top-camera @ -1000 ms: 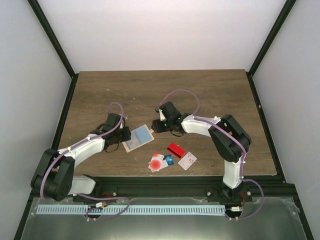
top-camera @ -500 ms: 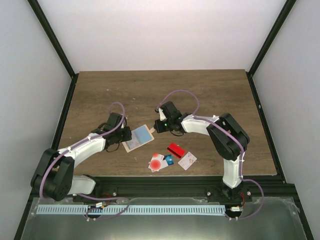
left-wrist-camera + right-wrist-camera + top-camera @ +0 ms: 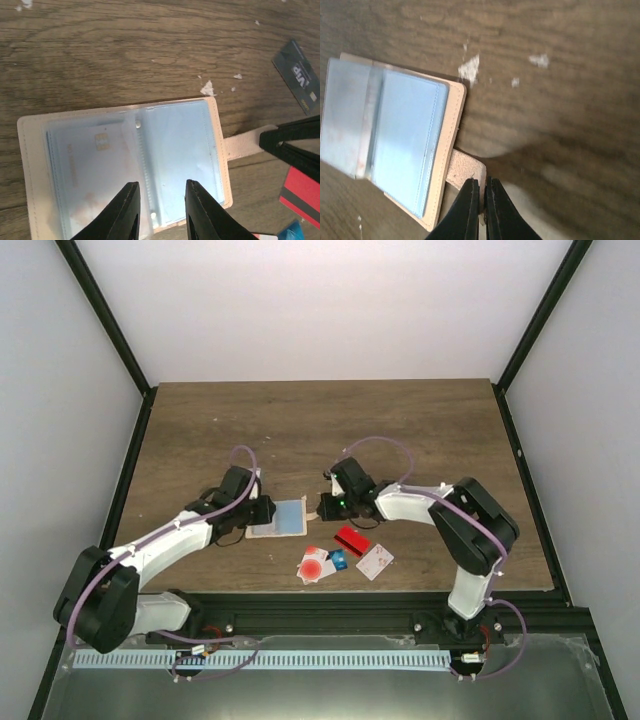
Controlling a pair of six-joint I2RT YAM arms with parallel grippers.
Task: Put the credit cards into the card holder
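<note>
From above, we see a flat beige card holder (image 3: pixel 282 518) lying open on the brown wooden table (image 3: pixel 320 430), its pale blue plastic sleeves facing up. The left gripper (image 3: pixel 262 512) sits at its left end and the right gripper (image 3: pixel 324 508) at its right end. Nearer the arm bases lie a white card with a big red dot (image 3: pixel 314 565), a small blue card (image 3: pixel 338 560), a solid red card (image 3: pixel 351 539) and a white card with small marks (image 3: pixel 375 561), all outside the holder.

In the left wrist view, the left gripper (image 3: pixel 161 212) hangs over the card holder (image 3: pixel 175 140) with its jaws apart, and the sleeve spine shows flat in the gap. We cannot tell whether the fingers touch it. One pale card (image 3: pixel 87 165) shows inside the left sleeve. The beige tab (image 3: pixel 242 146) runs out to the right gripper (image 3: pixel 270 142). A dark card (image 3: pixel 299 75) and a red card with a black stripe (image 3: pixel 300 192) lie beyond.

In the right wrist view, the right gripper (image 3: pixel 480 192) has its jaws together, clamped on the tab (image 3: pixel 462 170) of the card holder (image 3: pixel 395 135).
</note>
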